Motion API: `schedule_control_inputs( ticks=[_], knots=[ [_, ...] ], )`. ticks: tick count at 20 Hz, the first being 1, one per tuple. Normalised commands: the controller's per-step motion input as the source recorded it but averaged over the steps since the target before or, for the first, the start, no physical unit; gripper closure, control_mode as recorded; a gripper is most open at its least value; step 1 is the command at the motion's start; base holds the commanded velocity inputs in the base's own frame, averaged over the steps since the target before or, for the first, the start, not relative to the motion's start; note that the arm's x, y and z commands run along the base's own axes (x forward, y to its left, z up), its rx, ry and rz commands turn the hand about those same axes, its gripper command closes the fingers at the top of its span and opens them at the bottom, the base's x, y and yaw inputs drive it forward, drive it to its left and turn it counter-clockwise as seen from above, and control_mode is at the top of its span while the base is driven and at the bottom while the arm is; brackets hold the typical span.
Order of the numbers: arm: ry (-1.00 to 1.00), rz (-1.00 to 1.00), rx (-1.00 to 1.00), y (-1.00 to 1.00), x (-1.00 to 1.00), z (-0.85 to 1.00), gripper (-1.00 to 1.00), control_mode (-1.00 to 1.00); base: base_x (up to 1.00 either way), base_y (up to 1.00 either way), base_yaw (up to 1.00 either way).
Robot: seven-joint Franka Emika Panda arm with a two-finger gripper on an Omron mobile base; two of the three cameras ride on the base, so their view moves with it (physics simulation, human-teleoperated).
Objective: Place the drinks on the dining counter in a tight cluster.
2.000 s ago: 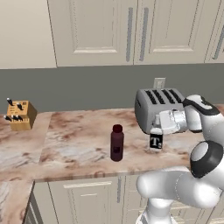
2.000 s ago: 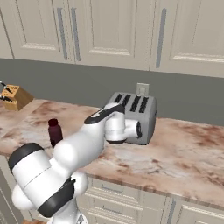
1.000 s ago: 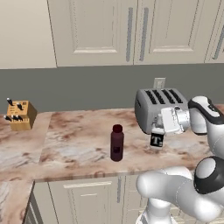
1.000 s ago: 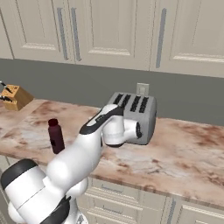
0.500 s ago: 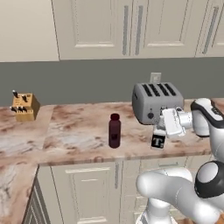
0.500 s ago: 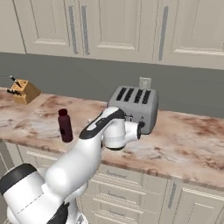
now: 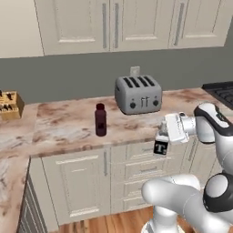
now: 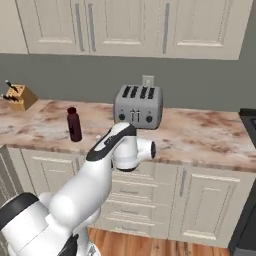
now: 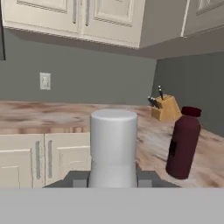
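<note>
End effector (image 7: 160, 142) gripping white bottle (image 7: 160, 147), maroon bottle (image 7: 100, 120) upright

Readable in the left base view, right of centre: 1 white capital "T" on a black label, printed on the white bottle (image 7: 160, 147) held out in front of the cabinet drawers. On the dark maroon bottle (image 9: 183, 142), at the right of the hand view, a dark patch midway up its side, too blurred to read. No other lettering, number or brand legible on any surface.
</note>
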Motion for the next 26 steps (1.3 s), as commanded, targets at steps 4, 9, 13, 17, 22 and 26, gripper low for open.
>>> schedule_control_inputs(
  ticks=[4, 9, 13, 17, 22, 26],
  knots=[
    [0.00, 0.00, 0.00, 0.00, 0.00, 0.00, 1.00, 1.00, -0.06, 0.09, -0.80],
    [0.00, 0.00, 0.00, 0.00, 0.00, 0.00, 1.00, 1.00, 0.00, 0.02, -0.93],
    [0.00, 0.00, 0.00, 0.00, 0.00, 0.00, 1.00, 1.00, 0.00, 0.00, -0.98],
    [0.00, 0.00, 0.00, 0.00, 0.00, 0.00, 1.00, 1.00, 0.00, -0.10, -0.84],
    [0.00, 0.00, 0.00, 0.00, 0.00, 0.00, 1.00, 1.00, 0.01, -0.55, -0.28],
    [0.00, 0.00, 0.00, 0.00, 0.00, 0.00, 1.00, 1.00, 0.01, -0.71, -0.19]
  ],
)
